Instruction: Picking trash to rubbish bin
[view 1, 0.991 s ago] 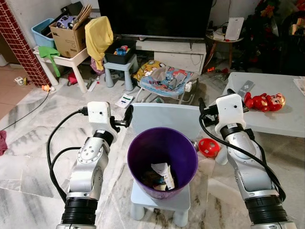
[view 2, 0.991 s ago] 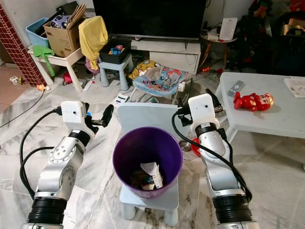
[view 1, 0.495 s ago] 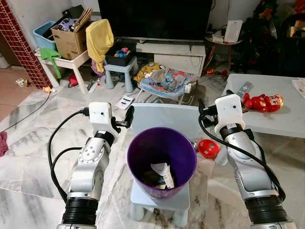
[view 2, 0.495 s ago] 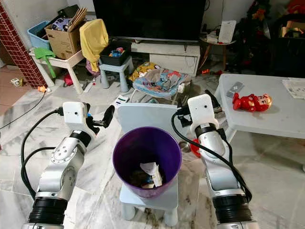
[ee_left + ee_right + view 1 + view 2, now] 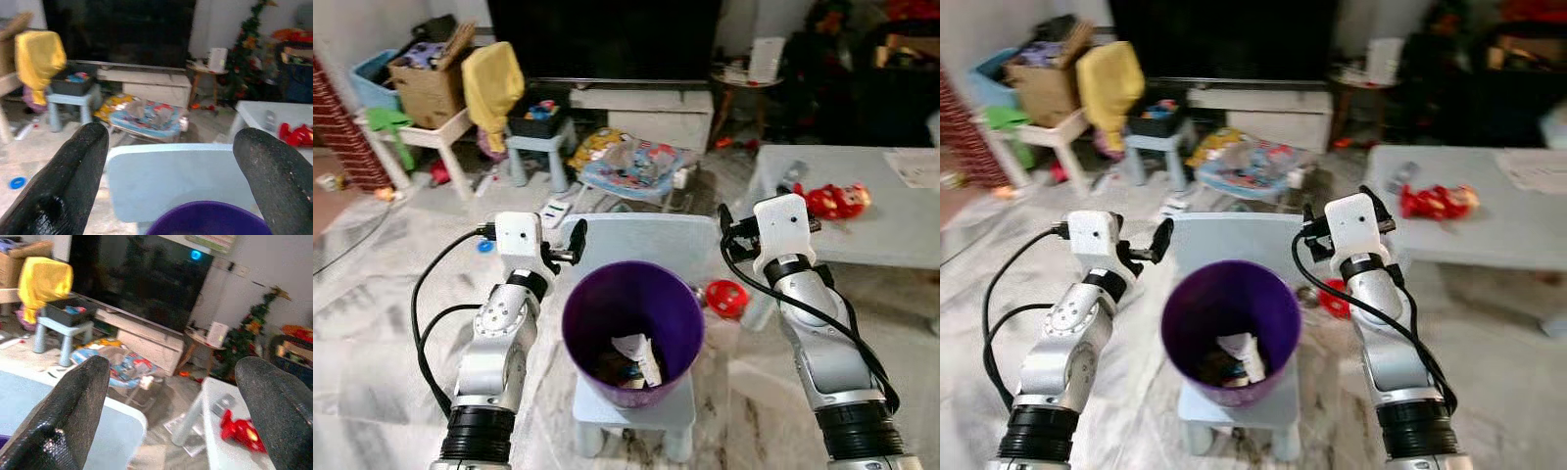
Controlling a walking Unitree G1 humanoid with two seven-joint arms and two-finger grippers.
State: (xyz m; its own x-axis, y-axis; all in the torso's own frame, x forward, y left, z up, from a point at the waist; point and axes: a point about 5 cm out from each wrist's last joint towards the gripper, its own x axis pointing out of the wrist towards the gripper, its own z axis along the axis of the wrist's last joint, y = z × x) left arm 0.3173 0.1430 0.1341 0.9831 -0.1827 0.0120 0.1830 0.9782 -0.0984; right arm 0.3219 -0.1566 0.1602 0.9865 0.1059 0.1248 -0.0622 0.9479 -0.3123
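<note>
Left eye view shows the round purple plastic rubbish bin point(image 5: 632, 331), crumpled paper trash point(image 5: 639, 357) already inside, standing on a small pale-blue stool between both released, empty end effectors, left point(image 5: 574, 242) nearer its rim than right point(image 5: 724, 221).

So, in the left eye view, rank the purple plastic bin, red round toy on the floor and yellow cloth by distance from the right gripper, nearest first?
1. Red round toy: on the floor just below the right gripper, beside the grey table.
2. Purple plastic bin: on the pale blue stool, between both arms.
3. Yellow cloth: draped far across the room on the robot's left, by the cardboard box.
</note>
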